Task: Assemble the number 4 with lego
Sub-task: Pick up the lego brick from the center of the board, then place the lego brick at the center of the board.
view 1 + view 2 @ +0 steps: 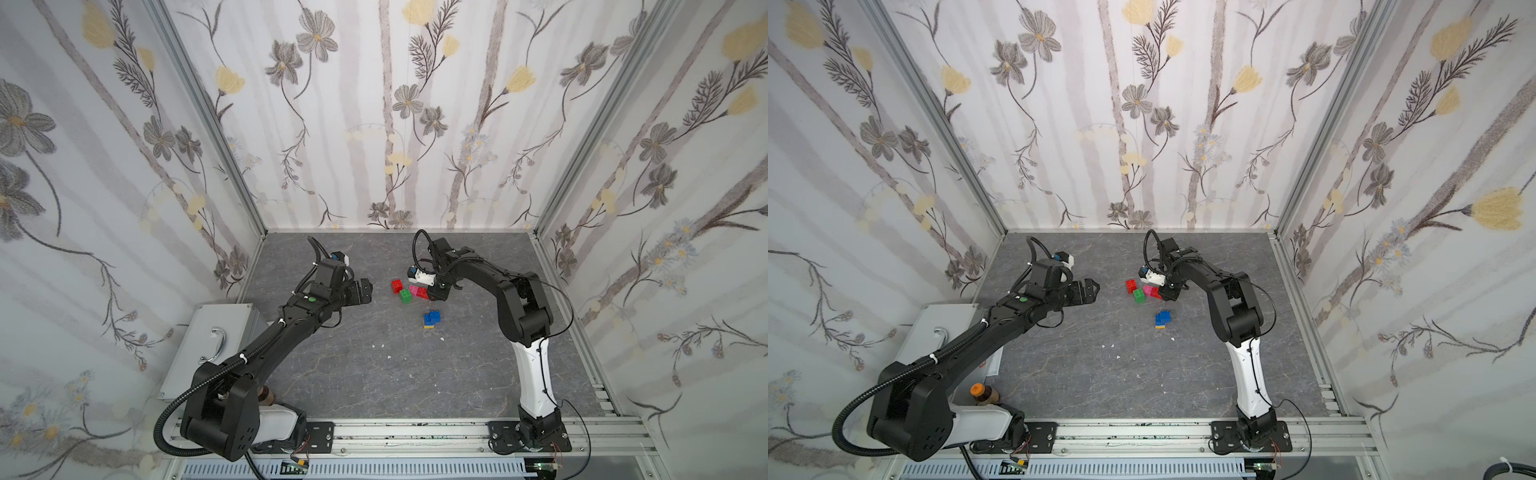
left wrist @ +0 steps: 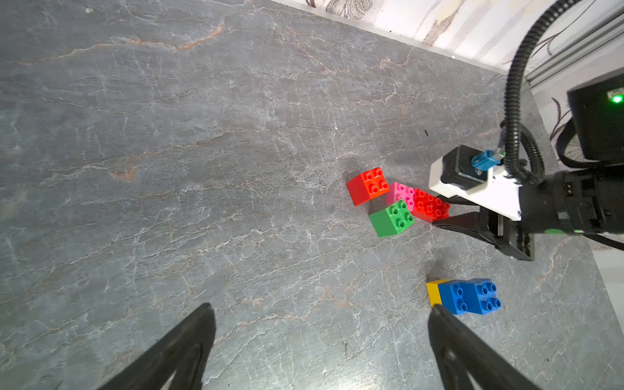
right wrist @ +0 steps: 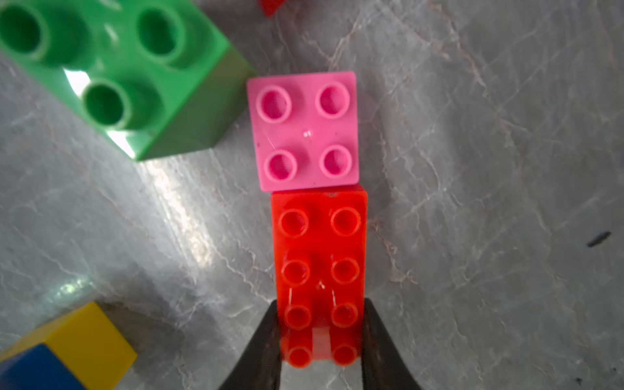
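The lego lies in two groups on the grey tabletop (image 1: 374,374); no number 4 shows in any view. A long red brick (image 3: 320,256) lies flat with its end against a pink brick (image 3: 305,131). My right gripper (image 3: 321,304) is shut on the long red brick's near end, one finger on each long side. Beside them sit a green brick (image 1: 406,297) and a small red brick (image 1: 397,286). Two blue bricks (image 2: 469,297) sit joined on a yellow brick (image 2: 433,293), nearer the front. My left gripper (image 2: 320,309) hangs open and empty, left of the bricks.
A grey metal box with a handle (image 1: 216,345) stands at the left edge under the left arm. A brown bottle with an orange cap (image 1: 984,392) is by the left arm's base. Small white flecks (image 1: 388,356) lie mid-table. Floral walls close three sides.
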`<state>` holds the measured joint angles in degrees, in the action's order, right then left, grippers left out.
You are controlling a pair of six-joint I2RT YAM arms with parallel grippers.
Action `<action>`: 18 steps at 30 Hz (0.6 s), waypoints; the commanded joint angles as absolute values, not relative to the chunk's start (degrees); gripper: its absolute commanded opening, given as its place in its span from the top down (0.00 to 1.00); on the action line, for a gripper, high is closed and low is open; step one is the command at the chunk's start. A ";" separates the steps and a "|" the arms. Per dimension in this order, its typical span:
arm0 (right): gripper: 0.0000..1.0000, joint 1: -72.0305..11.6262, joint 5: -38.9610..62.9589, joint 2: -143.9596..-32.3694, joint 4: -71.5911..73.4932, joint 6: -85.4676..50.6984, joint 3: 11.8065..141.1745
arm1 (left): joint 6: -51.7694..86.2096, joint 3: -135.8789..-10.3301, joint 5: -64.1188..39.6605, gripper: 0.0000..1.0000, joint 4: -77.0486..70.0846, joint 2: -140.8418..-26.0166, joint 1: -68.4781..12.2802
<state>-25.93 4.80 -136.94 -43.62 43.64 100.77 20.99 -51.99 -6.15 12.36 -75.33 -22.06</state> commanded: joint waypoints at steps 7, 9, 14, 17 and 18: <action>0.78 -26.54 11.94 -128.42 -39.82 43.41 95.39 | 13.51 -44.13 -15.30 0.00 -1.53 -69.86 -23.56; 0.77 -26.06 12.53 -124.66 -39.80 43.75 93.53 | 9.12 -41.56 -20.56 0.00 -7.20 -68.30 -24.65; 0.76 -26.08 12.14 -113.84 -40.63 45.44 85.29 | -7.26 -44.27 -24.98 0.00 -5.29 -68.63 -31.03; 0.76 -26.29 15.72 -106.29 -39.96 46.04 78.75 | -13.43 -43.77 -32.58 0.06 -9.41 -69.13 -32.60; 0.77 -26.52 16.89 -103.42 -39.38 46.23 76.36 | -14.21 -43.31 -35.58 0.11 -12.03 -69.30 -32.93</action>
